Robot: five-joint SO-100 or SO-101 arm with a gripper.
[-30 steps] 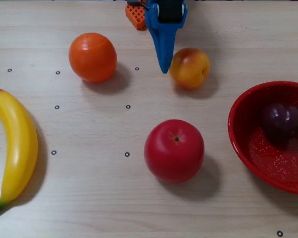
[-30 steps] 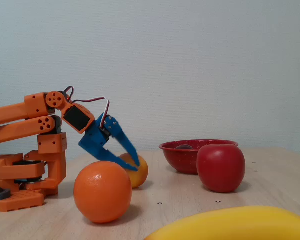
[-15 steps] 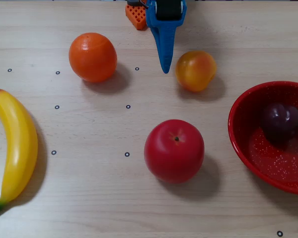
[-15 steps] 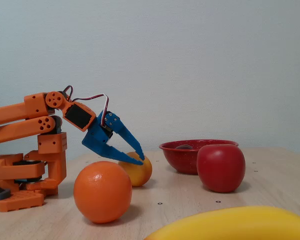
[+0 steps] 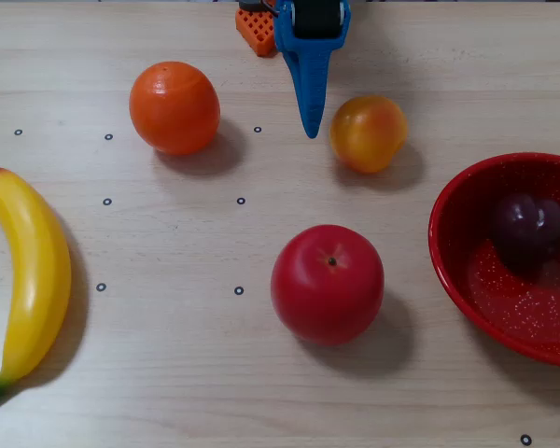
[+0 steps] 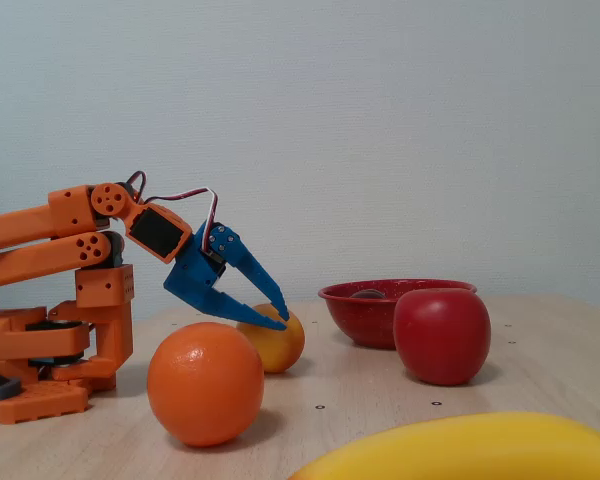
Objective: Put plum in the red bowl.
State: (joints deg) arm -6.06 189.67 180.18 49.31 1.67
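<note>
The blue claw hangs low over the table with its two jaws closed and nothing between them, as the fixed view shows; in the overhead view the claw appears as a single blue wedge. Just beside its tip, to the right in the overhead view, sits the yellow-orange peach; in the fixed view the jaw tips overlap the peach, though contact cannot be told. Farther to the left of the claw in the overhead view lies the orange. Ahead of the claw, away from the arm, sits the red apple. Well off to the right is the red bowl, with the plum resting inside it. Farthest left lies the banana
</note>
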